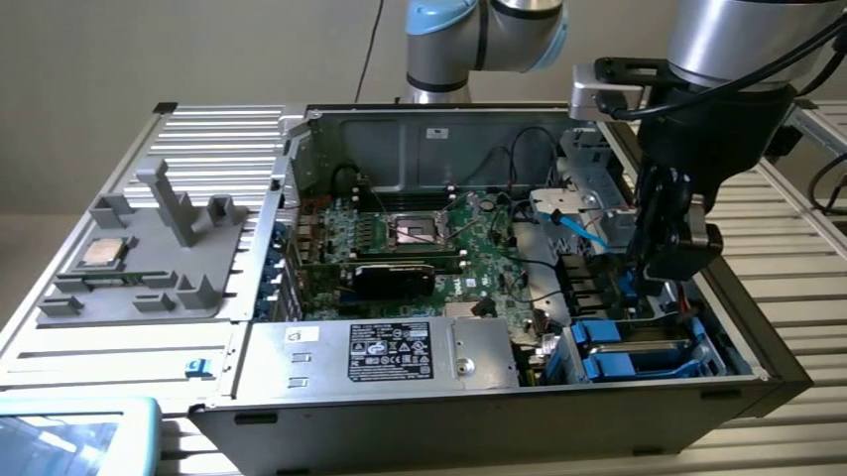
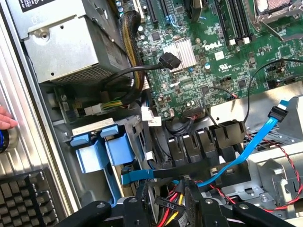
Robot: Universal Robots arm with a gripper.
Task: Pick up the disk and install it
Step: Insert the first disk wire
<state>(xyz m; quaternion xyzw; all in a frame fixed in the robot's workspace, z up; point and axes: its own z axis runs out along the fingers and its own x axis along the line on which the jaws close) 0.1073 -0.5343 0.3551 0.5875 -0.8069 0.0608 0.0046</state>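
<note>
While I hang inside the open computer case (image 1: 437,421) at the exterior view's right, my gripper (image 1: 662,273) (image 2: 165,204) has its fingers spread, with nothing pinched between them. The disk (image 1: 638,355) (image 2: 100,152), in its blue carrier, stands in the drive bay beside the power supply (image 1: 384,352), near my fingers but apart from them.
</note>
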